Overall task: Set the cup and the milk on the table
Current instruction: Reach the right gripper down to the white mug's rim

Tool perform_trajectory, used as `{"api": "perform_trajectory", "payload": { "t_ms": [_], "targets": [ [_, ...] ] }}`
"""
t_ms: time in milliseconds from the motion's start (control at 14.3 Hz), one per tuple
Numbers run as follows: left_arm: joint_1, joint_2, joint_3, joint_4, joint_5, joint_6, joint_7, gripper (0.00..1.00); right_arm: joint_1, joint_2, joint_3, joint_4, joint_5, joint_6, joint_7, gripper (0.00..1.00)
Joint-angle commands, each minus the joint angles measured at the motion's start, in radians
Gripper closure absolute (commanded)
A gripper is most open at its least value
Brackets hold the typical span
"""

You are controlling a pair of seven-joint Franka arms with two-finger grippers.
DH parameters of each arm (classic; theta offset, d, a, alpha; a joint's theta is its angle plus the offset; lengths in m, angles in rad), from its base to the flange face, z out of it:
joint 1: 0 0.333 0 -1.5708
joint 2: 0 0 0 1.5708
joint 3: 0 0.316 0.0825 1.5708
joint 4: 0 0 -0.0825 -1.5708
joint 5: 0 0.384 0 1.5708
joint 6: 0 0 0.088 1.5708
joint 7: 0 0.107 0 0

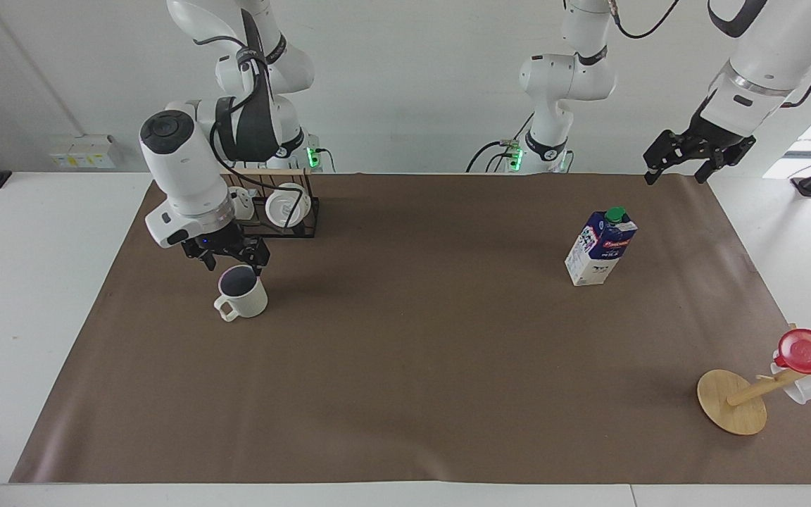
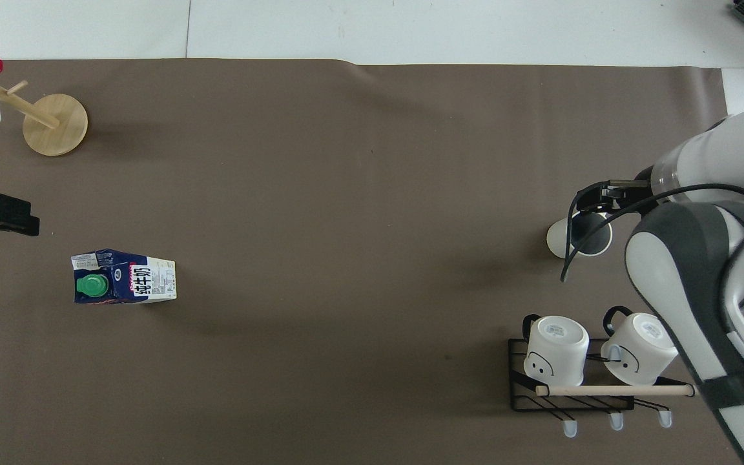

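One cup (image 1: 242,293) stands upright on the brown mat (image 1: 405,366) toward the right arm's end of the tabletop (image 1: 32,296). The right gripper (image 1: 229,257) hovers just above its rim, fingers spread, holding nothing; contact appears absent. One milk (image 1: 600,247) carton stands upright toward the left arm's end. The left gripper (image 1: 680,169) waits over the middle of the mat's left end, fingers open and empty. Two white mugs (image 2: 556,350) hang on one black rack (image 2: 572,394). One wooden stand (image 1: 733,401) carries one red cup (image 1: 810,352).
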Motion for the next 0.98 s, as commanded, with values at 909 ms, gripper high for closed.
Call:
{"api": "perform_trajectory", "payload": {
  "t_ms": [909],
  "targets": [
    [-0.012, -0.010, 0.009, -0.002, 0.011, -0.011, -0.008, 0.00, 0.014, 0.087, 0.004, -0.139, 0.014, 0.236, 0.015, 0.08]
  ]
}}
